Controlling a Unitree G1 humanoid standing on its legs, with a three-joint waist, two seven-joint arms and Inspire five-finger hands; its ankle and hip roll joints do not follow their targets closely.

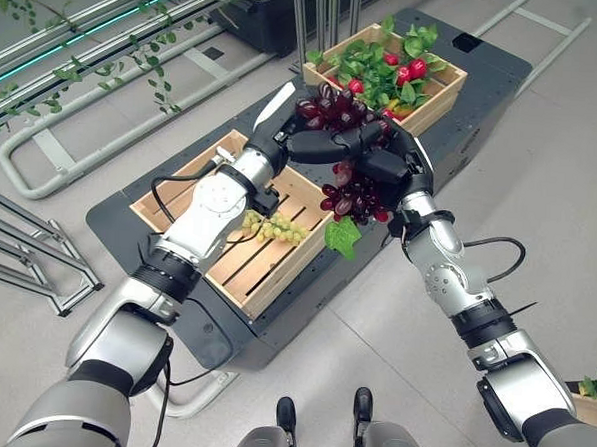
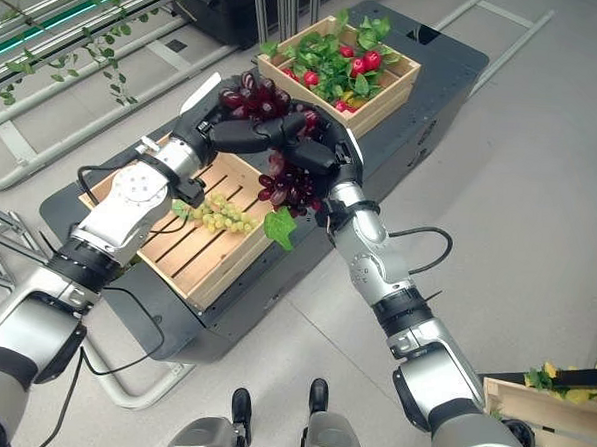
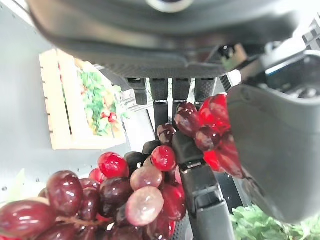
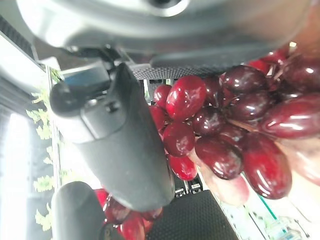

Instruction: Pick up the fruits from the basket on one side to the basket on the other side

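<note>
Red grapes [image 1: 347,156] hang in the air between the two wooden baskets, with the right hand [image 1: 386,168] curled around them and the left hand open beside them. Green grapes [image 2: 224,217] already lie in the near basket [image 2: 128,235]. Left wrist view: open fingers [image 3: 195,175] beside the bunch. Right wrist view: the thumb [image 4: 125,145] presses it. More fruit waits in the far basket [image 2: 385,93].

The red grapes [image 1: 352,191] look smooth and shiny, like glass beads (light glints on each one). The green grapes [image 1: 274,226] look duller. Both crates, the near crate [image 1: 237,280] and the far crate [image 1: 437,97], are pale bare wood with a rough, dry look. The right hand [image 1: 387,166] and left hand [image 1: 323,145] are dark matt plastic. The platform [image 1: 118,224] under the crates looks dark and smooth. The floor [image 1: 560,197] is flat grey tile.
</note>
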